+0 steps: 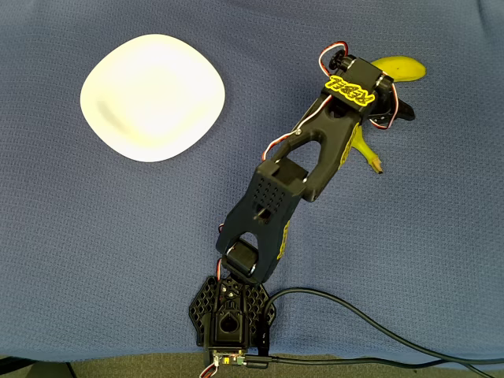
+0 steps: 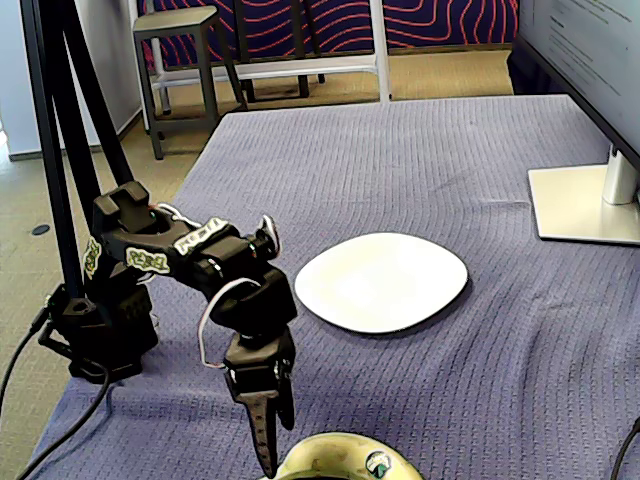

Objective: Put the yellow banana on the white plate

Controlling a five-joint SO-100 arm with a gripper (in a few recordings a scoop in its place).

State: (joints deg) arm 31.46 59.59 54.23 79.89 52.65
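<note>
The white plate (image 1: 153,97) lies flat at the upper left of the overhead view and mid-table in the fixed view (image 2: 382,282). The yellow banana (image 1: 402,69) lies on the blue cloth at the upper right, its middle hidden under my wrist, with the dark stem tip poking out below. In the fixed view the banana (image 2: 345,458) sits at the bottom edge, its sticker showing. My black gripper (image 1: 386,110) points down over the banana's middle. It is open, one jaw swung out to the right. In the fixed view the gripper (image 2: 275,445) hangs at the banana's left end.
The arm's base (image 1: 232,323) sits at the near table edge with cables trailing right. A monitor stand (image 2: 585,205) occupies the right side in the fixed view. A black pole (image 2: 60,150) rises behind the base. Open cloth separates banana and plate.
</note>
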